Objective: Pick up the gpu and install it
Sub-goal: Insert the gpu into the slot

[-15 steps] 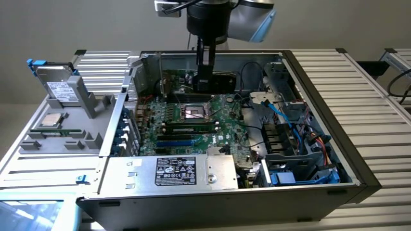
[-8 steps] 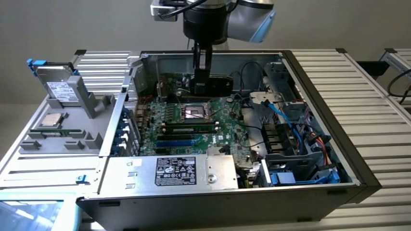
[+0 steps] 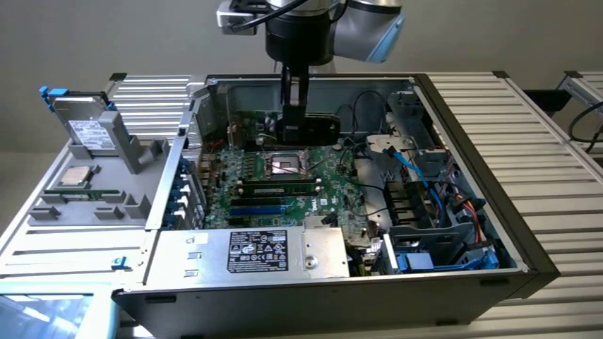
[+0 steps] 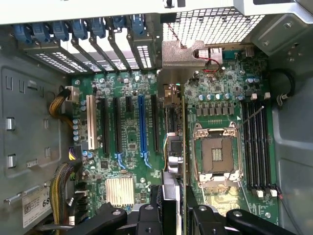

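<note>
The gpu (image 3: 317,130) shows as a black card hanging upright over the motherboard (image 3: 325,191) inside the open computer case, above the far end of the board by the processor socket. My gripper (image 3: 299,119) reaches down from the arm and is shut on it. In the wrist view the gpu (image 4: 176,147) is seen edge-on, its silver end bracket (image 4: 179,55) toward the case's slot openings. It sits between my two black fingers (image 4: 149,216), over the strip between the expansion slots and the socket. My gripper (image 4: 174,211) holds the card around its middle.
The empty processor socket (image 4: 215,154) lies beside the card, with a blue expansion slot (image 4: 142,128) and a white one (image 4: 89,122) on the other side. The power supply (image 3: 254,251) lies along part of the case's near side in the exterior view. A grey fixture at the exterior view's left holds a silver drive (image 3: 90,131) and a processor chip (image 3: 75,176).
</note>
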Robot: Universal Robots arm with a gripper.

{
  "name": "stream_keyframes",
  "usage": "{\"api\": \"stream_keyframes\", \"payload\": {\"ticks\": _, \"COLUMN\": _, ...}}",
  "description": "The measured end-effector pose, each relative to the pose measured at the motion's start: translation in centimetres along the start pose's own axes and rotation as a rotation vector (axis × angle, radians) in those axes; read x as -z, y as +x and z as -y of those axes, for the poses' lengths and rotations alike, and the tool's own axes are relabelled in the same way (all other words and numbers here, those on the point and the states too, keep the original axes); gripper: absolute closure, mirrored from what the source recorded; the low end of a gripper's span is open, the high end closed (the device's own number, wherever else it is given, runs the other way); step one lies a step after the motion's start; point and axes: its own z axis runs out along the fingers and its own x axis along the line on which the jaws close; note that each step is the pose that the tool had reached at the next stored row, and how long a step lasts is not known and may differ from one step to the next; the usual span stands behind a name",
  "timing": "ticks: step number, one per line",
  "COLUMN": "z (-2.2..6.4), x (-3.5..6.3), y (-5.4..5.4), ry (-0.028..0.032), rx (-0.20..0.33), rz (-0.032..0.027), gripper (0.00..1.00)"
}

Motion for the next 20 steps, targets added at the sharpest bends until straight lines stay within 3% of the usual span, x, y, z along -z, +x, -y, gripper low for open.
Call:
{"api": "stream_keyframes", "payload": {"ticks": 9, "z": -0.04, "x": -0.06, "y": 1.1, "ry": 0.0034, "rx": 0.012, "rz": -0.0023, "gripper": 0.71}}
{"api": "stream_keyframes", "payload": {"ticks": 11, "z": -0.04, "x": -0.07, "y": 1.1, "ry": 0.0066, "rx": 0.017, "rz": -0.0068, "gripper": 0.71}}
{"api": "stream_keyframes", "payload": {"ticks": 13, "z": -0.03, "x": -0.07, "y": 1.2, "ry": 0.0087, "rx": 0.022, "rz": -0.0177, "gripper": 0.71}}
{"api": "stream_keyframes", "payload": {"ticks": 20, "z": -0.11, "x": -0.14, "y": 1.2, "ry": 0.009, "rx": 0.023, "rz": -0.0217, "gripper": 0.71}}
